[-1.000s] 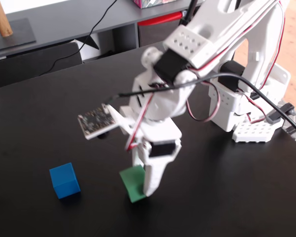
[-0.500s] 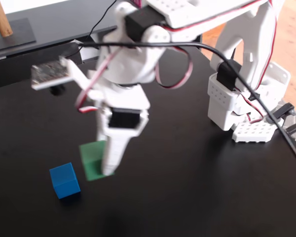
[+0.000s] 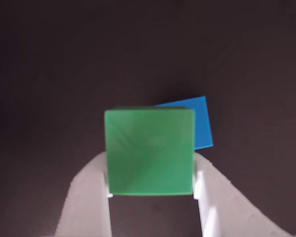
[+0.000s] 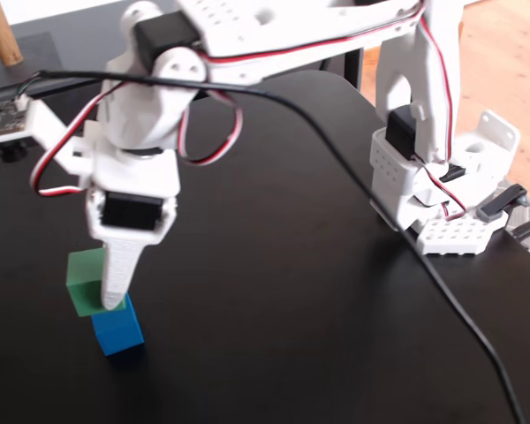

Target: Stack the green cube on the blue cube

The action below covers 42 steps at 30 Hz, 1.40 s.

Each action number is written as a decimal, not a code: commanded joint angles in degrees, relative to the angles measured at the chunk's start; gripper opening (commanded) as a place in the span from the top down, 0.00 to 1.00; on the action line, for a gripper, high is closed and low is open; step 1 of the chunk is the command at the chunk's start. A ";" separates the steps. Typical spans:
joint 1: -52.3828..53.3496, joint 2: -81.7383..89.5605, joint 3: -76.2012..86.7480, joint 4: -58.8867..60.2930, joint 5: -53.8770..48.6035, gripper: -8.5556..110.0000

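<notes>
We have the arm stretched far out from its base toward the left of the fixed view, wrist pitched down, claw [image 4: 106,296] pointing nearly straight down. In the wrist view our claw [image 3: 150,190] has both white fingers [image 3: 209,197] clamped against opposite sides of its load.

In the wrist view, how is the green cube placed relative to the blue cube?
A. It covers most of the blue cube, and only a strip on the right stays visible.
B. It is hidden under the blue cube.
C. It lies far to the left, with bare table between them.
A: in the wrist view the green cube, held by the gripper, overlaps the blue cube, which shows only at its upper right.
</notes>
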 commanded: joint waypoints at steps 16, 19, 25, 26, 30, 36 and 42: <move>2.29 1.05 11.60 -15.73 -4.31 0.91; 2.64 1.32 13.62 -18.19 -5.63 0.91; 3.43 0.00 12.48 -18.81 -6.86 0.91; 3.52 -0.26 12.30 -18.90 -7.12 0.91; 3.60 -0.26 11.87 -18.19 -7.73 0.90; 4.04 1.32 12.92 -17.67 -10.81 0.90; 3.87 2.64 13.10 -14.94 -11.69 0.90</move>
